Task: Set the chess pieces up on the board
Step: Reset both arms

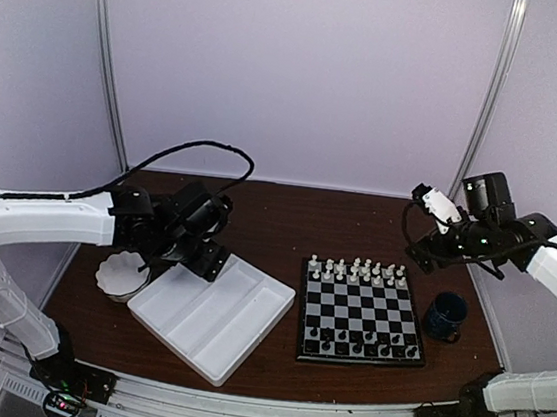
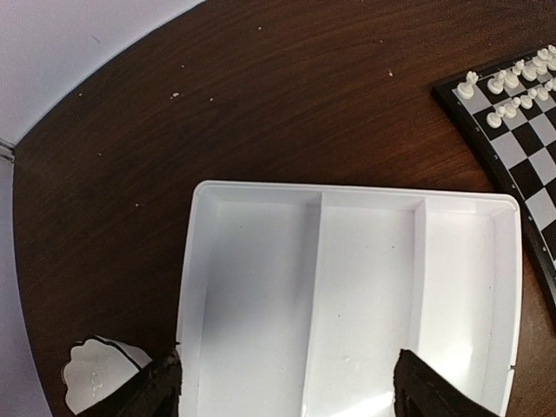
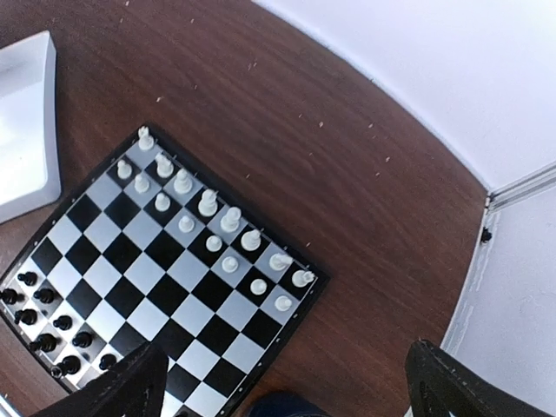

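The board (image 1: 360, 306) lies right of centre. White chess pieces (image 1: 357, 271) fill its two far rows and black chess pieces (image 1: 359, 341) its two near rows. My left gripper (image 1: 208, 259) hangs open and empty over the far left of the white tray; in the left wrist view its fingertips (image 2: 162, 387) straddle the tray, and the board's corner (image 2: 521, 165) with white pieces (image 2: 508, 91) shows at right. My right gripper (image 1: 423, 247) is open and empty, raised beyond the board's far right corner. The right wrist view shows the board (image 3: 165, 269), white pieces (image 3: 208, 208) and black pieces (image 3: 43, 317).
A white divided tray (image 1: 211, 317), empty, lies left of the board; it fills the left wrist view (image 2: 347, 287). A white scalloped bowl (image 1: 122, 276) stands at the tray's left, seen also by the left wrist (image 2: 91, 378). A dark blue mug (image 1: 444, 316) stands right of the board.
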`<state>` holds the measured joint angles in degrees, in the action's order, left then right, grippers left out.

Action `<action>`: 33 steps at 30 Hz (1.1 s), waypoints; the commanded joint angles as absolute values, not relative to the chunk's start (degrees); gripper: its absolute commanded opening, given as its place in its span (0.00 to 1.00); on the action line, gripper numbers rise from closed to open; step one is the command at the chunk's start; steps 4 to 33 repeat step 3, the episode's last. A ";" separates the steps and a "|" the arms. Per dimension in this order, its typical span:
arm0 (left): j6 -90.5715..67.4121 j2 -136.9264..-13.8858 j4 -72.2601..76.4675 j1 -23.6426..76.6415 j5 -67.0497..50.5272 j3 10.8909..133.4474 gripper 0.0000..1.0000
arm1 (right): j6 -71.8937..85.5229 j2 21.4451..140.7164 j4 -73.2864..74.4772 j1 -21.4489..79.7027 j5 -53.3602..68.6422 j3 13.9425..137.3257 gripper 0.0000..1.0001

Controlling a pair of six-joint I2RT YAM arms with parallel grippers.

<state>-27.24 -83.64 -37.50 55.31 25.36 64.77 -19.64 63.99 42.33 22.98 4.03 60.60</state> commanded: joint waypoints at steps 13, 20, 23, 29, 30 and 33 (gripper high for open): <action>-26.95 -81.48 -36.04 55.03 27.80 64.78 0.85 | -15.11 59.45 35.98 21.81 1.83 57.60 0.99; -26.95 -81.48 -36.04 55.03 27.80 64.78 0.85 | -15.11 59.45 35.98 21.81 1.83 57.60 0.99; -26.95 -81.48 -36.04 55.03 27.80 64.78 0.85 | -15.11 59.45 35.98 21.81 1.83 57.60 0.99; -26.95 -81.48 -36.04 55.03 27.80 64.78 0.85 | -15.11 59.45 35.98 21.81 1.83 57.60 0.99; -26.95 -81.48 -36.04 55.03 27.80 64.78 0.85 | -15.11 59.45 35.98 21.81 1.83 57.60 0.99; -26.95 -81.48 -36.04 55.03 27.80 64.78 0.85 | -15.11 59.45 35.98 21.81 1.83 57.60 0.99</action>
